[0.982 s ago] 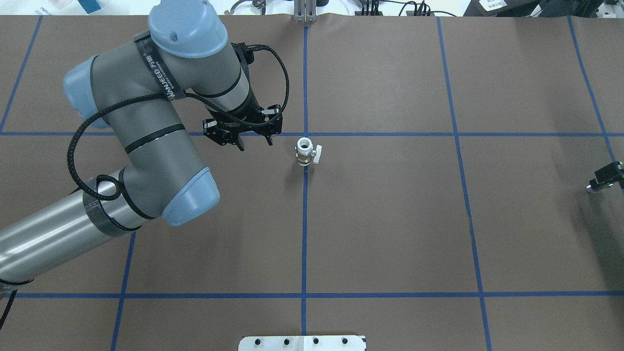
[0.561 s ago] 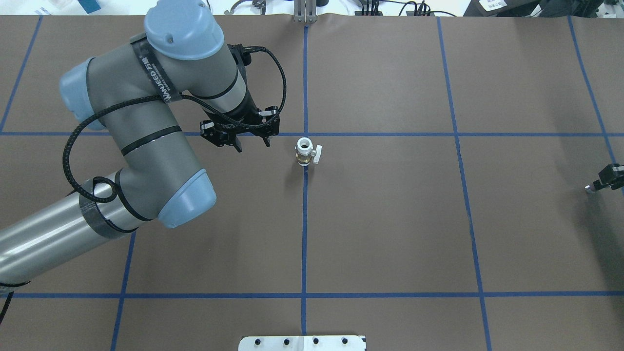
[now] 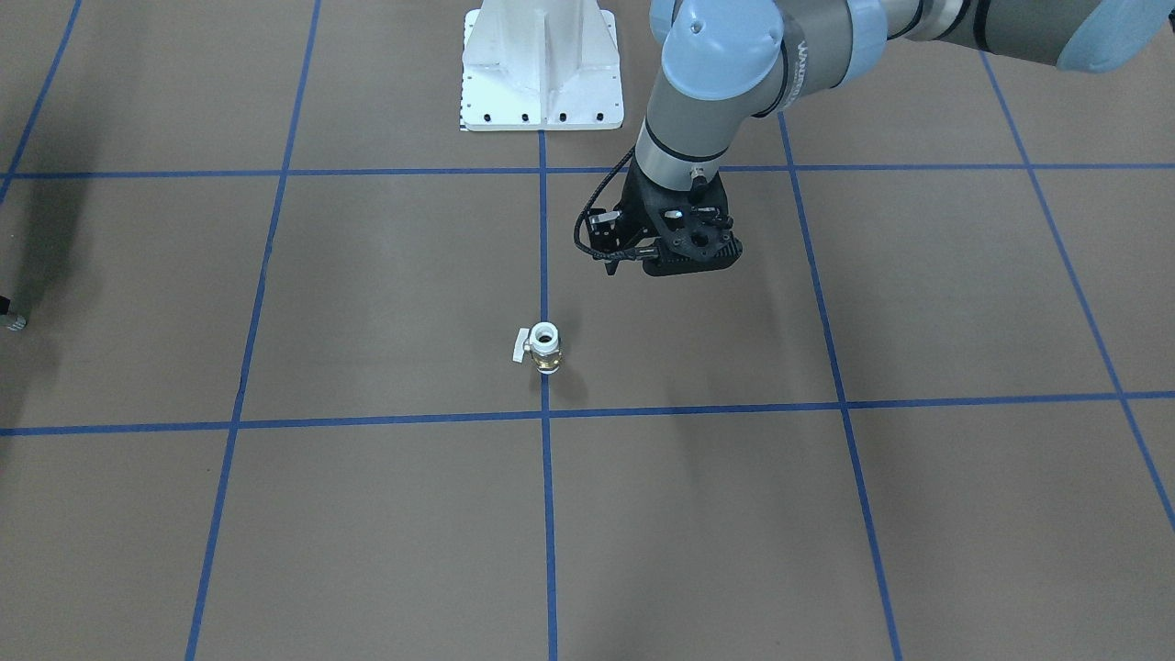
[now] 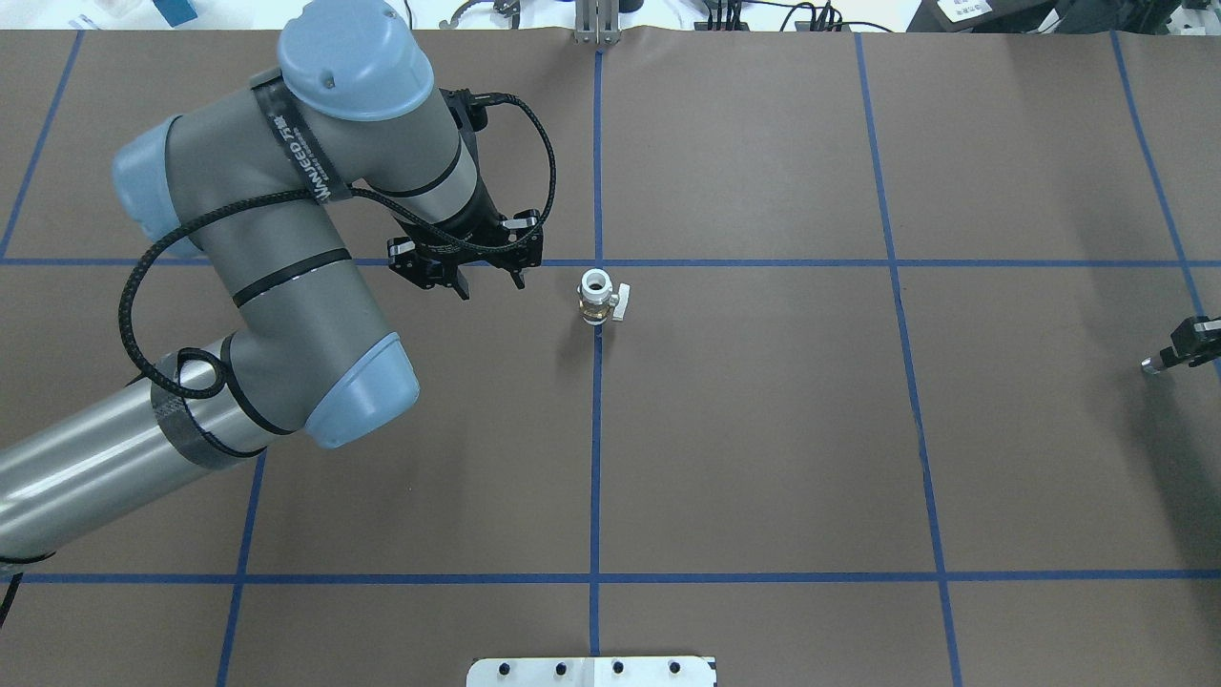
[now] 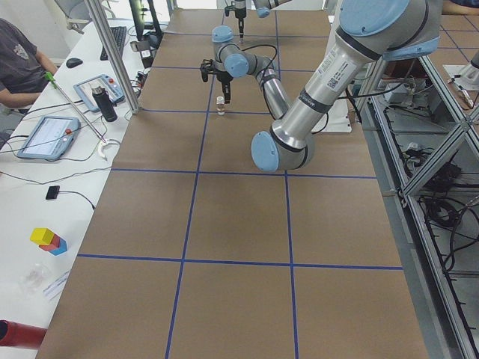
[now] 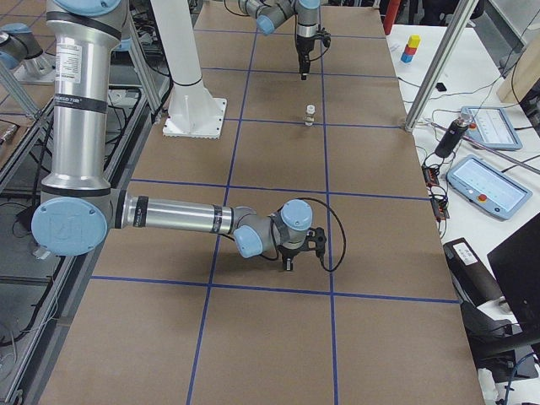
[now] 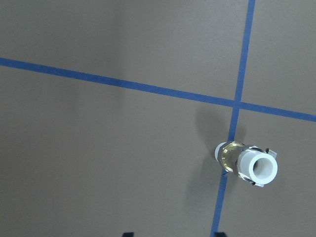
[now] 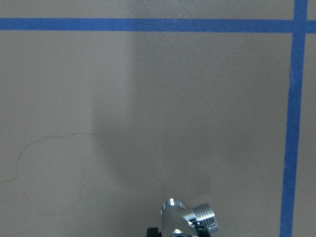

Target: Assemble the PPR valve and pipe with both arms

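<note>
The PPR valve (image 4: 597, 298) stands upright on the brown table at a blue tape crossing, white socket up, pale lever to its side; it also shows in the front view (image 3: 542, 347) and the left wrist view (image 7: 247, 166). My left gripper (image 4: 490, 283) hangs open and empty above the table, a short way left of the valve. My right gripper (image 4: 1188, 343) is over the table's right side, shut on the silvery pipe (image 4: 1152, 365). The pipe shows at the bottom of the right wrist view (image 8: 185, 219), held a little above the table.
The white bolted pedestal (image 3: 542, 64) stands at the robot's side of the table. Blue tape lines (image 4: 916, 262) mark a grid on the brown cover. An aluminium post (image 4: 597, 29) is at the far edge. Tablets (image 6: 494, 186) lie on the operators' bench.
My left gripper has drifted a little to the left, away from the valve, still open. My right gripper has closed on the pipe. The valve has not moved.
</note>
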Controlling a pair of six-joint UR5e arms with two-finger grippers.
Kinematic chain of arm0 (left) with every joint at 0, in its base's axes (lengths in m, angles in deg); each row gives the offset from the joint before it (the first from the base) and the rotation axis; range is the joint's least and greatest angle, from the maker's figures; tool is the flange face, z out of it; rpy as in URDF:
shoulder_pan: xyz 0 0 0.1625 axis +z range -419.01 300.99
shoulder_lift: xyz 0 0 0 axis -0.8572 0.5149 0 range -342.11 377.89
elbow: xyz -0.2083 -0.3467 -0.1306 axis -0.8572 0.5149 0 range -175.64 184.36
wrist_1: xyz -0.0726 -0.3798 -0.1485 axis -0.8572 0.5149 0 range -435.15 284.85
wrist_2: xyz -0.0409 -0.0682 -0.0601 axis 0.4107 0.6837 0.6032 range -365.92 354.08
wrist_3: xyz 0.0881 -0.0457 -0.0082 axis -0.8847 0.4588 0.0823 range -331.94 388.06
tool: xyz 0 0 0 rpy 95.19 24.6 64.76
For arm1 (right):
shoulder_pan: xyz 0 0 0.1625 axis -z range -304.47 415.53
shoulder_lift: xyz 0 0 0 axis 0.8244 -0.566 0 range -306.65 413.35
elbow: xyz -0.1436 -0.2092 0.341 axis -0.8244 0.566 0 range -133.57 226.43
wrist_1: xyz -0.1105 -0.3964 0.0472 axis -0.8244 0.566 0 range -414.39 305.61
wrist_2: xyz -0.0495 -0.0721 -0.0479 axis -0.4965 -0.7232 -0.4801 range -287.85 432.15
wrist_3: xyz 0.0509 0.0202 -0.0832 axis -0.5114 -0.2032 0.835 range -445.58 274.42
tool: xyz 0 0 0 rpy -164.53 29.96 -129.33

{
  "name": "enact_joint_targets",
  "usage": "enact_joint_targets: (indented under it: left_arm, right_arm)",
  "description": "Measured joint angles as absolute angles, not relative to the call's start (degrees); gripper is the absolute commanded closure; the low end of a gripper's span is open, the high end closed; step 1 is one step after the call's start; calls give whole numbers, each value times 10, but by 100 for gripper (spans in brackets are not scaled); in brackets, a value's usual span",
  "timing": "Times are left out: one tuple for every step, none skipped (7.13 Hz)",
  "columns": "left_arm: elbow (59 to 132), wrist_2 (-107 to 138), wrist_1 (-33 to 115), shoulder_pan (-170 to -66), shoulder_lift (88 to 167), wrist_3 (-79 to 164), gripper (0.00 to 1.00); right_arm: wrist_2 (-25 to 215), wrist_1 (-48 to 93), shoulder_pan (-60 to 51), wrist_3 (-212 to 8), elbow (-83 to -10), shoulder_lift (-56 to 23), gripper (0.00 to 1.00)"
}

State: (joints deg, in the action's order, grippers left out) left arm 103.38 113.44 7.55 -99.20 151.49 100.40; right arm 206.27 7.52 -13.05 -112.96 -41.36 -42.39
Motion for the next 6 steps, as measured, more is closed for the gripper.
enact_joint_targets:
  left_arm:
    - [1039,1135,76,-993,1511,1004,38]
    - [1057,1135,76,-994,1496,1003,38]
    - [1084,1136,75,-999,1468,993,37]
    - [1113,1137,75,-1006,1435,967,37]
    - [1133,1138,76,-1014,1404,935,37]
    - [1144,1139,78,-1025,1373,897,37]
  right_arm:
    - [2062,76,-131,-1151,-424,-414,100]
    - [2062,78,-128,-1193,-434,-392,100]
    - [2061,81,-120,-1239,-438,-361,100]
    - [2053,83,-100,-1303,-439,-322,100]
    - [2036,84,-68,-1383,-440,-278,100]
    - [2019,95,-35,-1465,-441,-228,100]
